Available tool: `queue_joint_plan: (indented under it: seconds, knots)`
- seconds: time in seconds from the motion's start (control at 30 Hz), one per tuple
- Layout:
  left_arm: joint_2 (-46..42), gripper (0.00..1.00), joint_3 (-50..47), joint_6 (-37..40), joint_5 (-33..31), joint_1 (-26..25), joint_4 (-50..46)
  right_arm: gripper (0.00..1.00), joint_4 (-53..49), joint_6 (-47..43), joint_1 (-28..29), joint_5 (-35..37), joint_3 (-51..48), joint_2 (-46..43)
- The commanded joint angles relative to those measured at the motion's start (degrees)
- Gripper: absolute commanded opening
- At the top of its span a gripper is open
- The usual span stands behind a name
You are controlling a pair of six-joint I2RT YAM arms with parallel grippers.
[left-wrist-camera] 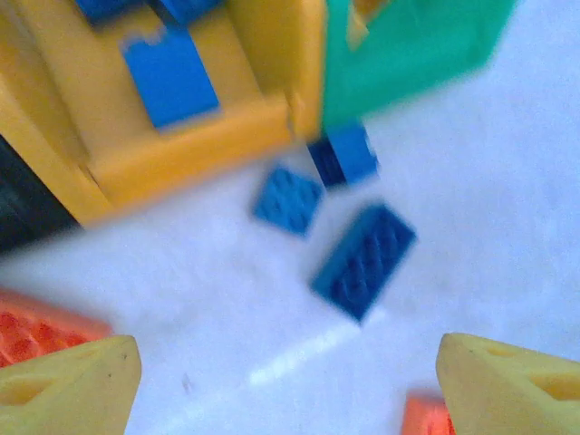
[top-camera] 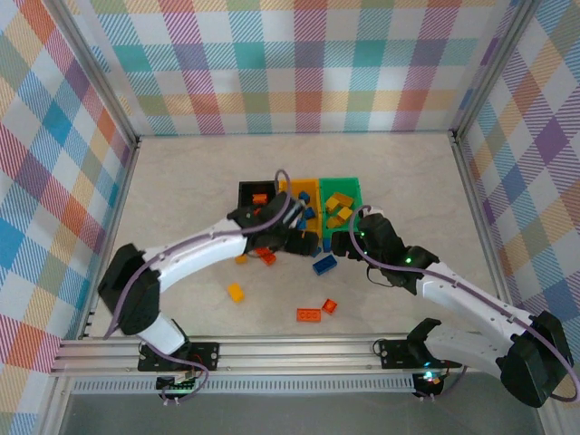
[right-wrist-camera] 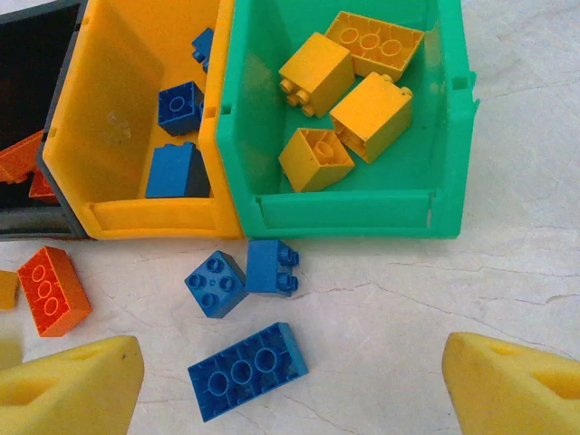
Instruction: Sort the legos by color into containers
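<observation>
Three bins stand side by side: black (top-camera: pixel 246 188), yellow-orange (top-camera: pixel 304 184) and green (top-camera: pixel 343 180). In the right wrist view the green bin (right-wrist-camera: pixel 344 213) holds several yellow legos (right-wrist-camera: pixel 315 72). The yellow-orange bin (right-wrist-camera: pixel 118 109) holds blue legos (right-wrist-camera: pixel 179 107), and the black bin (right-wrist-camera: pixel 36 54) holds orange ones. Three blue legos lie on the table before the bins: a long one (right-wrist-camera: pixel 246 371) and two small ones (right-wrist-camera: pixel 217 283). My right gripper (right-wrist-camera: pixel 290 390) hangs open above them, holding nothing. My left gripper (left-wrist-camera: pixel 288 381) is open over the same blue legos (left-wrist-camera: pixel 364 261), its view blurred.
Loose orange legos lie near the left gripper (top-camera: pixel 265 256) and toward the front (top-camera: pixel 309 314) (top-camera: pixel 330 305). A yellow one (top-camera: pixel 236 292) sits front left. Both arms crowd the space just in front of the bins. Plaid walls enclose the table.
</observation>
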Motion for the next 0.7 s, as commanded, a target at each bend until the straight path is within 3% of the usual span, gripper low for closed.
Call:
queue_joint_plan:
  seconds: [0.0,0.17,0.33,0.67]
  knots:
    - [-3.43,0.86,-8.69,2.98,3.87,-4.99,1.63,0.86,0.99,0.99,-0.53,-0.84,-0.28,0.28]
    - [-4.43,0.87,-14.91,4.25,3.86,-13.22,6.75,0.86,1.44,1.50,-0.62,-1.11,-0.46,1.27]
    - [-1.42,0.92,-14.16,7.32,0.76,-18.92,9.24,0.86,1.28,1.80,-0.64,-0.95,-0.71,1.53]
    - [5.29,0.91,-12.05,12.32,-8.72,-25.33,7.45,0.86,1.01,2.07,-0.85,-0.81,-0.87,1.09]
